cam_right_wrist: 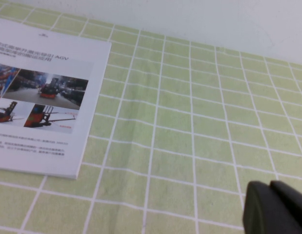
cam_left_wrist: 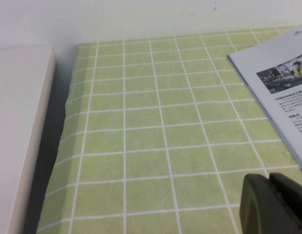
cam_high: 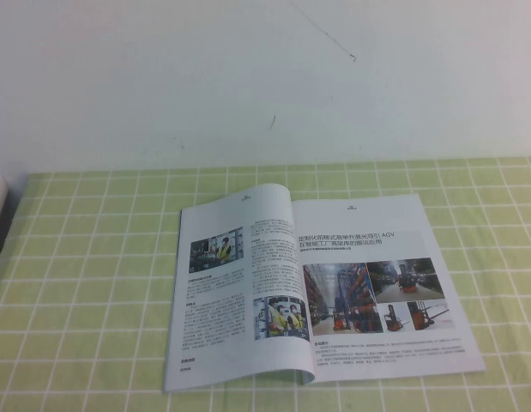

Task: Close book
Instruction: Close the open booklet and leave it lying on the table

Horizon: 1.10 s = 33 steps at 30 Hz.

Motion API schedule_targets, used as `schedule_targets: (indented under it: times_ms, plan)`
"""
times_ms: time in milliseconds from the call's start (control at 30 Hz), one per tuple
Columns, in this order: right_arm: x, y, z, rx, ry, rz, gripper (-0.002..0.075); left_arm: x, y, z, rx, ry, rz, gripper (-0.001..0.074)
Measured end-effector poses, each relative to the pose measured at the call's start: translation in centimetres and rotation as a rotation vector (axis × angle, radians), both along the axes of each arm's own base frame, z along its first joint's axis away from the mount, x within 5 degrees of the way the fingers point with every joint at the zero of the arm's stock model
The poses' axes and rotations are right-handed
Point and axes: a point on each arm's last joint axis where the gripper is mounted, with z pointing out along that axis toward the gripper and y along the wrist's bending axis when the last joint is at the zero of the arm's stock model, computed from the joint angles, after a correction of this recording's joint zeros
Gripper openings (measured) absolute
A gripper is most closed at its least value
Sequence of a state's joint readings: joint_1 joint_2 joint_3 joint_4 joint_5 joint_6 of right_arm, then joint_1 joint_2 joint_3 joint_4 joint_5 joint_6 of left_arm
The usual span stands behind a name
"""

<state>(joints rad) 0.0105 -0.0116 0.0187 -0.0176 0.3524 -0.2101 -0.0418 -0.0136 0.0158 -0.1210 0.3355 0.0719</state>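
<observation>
Left gripper [cam_left_wrist: 271,176] hangs over the bare cloth off the book's [cam_left_wrist: 282,92] left-hand page. In its wrist view you see only its dark tips, pressed together with just a thin seam between them and nothing in them. Right gripper [cam_right_wrist: 271,183] hangs the same way off the book's right-hand page, its tips also closed together on nothing. Neither gripper touches the book; each is apart from the page edge nearest to it. You won't find either one in the high view.

You have one book [cam_high: 321,292], lying open and face up on the desk [cam_high: 76,283], which is covered by a green cloth with a white grid. Beside the spine, the left page arches upward. The right page [cam_right_wrist: 38,107] lies flat on the cloth. Both pages carry printed text and colour photos, with two photos on the left page.

Beyond the cloth's edge on the book's left side, you can see one pale flat board [cam_left_wrist: 19,122], with a dark gap between it and the cloth.
</observation>
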Motion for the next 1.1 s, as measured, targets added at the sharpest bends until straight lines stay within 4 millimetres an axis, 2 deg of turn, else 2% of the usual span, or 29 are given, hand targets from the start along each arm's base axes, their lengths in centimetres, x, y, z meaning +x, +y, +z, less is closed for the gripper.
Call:
schedule_targets:
  times_ms: [433, 600, 733, 833, 967, 1100]
  plan:
    - [0.0, 0.0, 0.1, -0.002, -0.007, 0.000, -0.0001, 0.0, 0.0, 0.1, 0.000, -0.007, 0.001, -0.0004]
    - [0.2, 0.0, 0.4, -0.001, -0.077, 0.000, -0.0001, 0.3, 0.1, 1.0, -0.007, -0.136, 0.016, -0.0004]
    - [0.6, 0.0, 2.4, 0.001, -0.296, 0.001, -0.0001, 0.4, 0.4, 3.2, -0.045, -0.374, 0.045, -0.0004]
    - [0.4, 0.0, 4.5, 0.004, -0.524, 0.002, -0.0001, 0.1, 0.6, 4.9, -0.064, -0.559, 0.068, -0.0004]
    - [-0.5, 0.0, 7.0, 0.009, -0.815, 0.004, -0.0001, -0.8, 1.0, 6.9, -0.072, -0.807, 0.101, -0.0004]
    - [-1.4, 0.0, 8.4, 0.020, -1.004, 0.001, -0.0001, -1.6, 1.2, 8.1, -0.074, -0.964, 0.122, -0.0004]
